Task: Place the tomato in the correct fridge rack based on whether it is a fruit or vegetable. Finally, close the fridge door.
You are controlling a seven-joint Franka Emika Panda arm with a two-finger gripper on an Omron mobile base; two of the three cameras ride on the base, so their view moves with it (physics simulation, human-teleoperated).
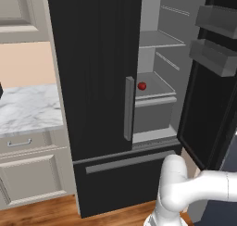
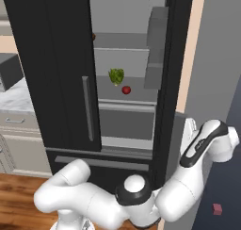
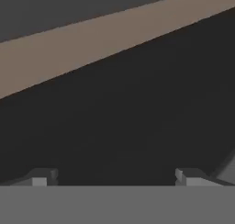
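The fridge (image 1: 97,81) stands open; the tomato (image 2: 126,90) lies on the fridge rack (image 2: 141,98), near the lettuce (image 2: 116,76), mid-frame. The jaws are apart, holding nothing.

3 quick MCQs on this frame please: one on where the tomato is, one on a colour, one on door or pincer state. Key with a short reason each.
1. Where does the tomato sit?
A. on the marble counter
B. on the fridge rack
C. on the wooden floor

2. What colour is the leafy bunch beside the tomato?
A. green
B. purple
C. white

3. What state is the pincer in?
A. shut on the tomato
B. shut on nothing
C. open, holding nothing

Key: 1 B, the red ball rests on the fridge rack inside the fridge in both base views. 2 A, the right base view shows it green, just behind the tomato. 3 C, the hand view shows the two tips far apart with nothing between them.
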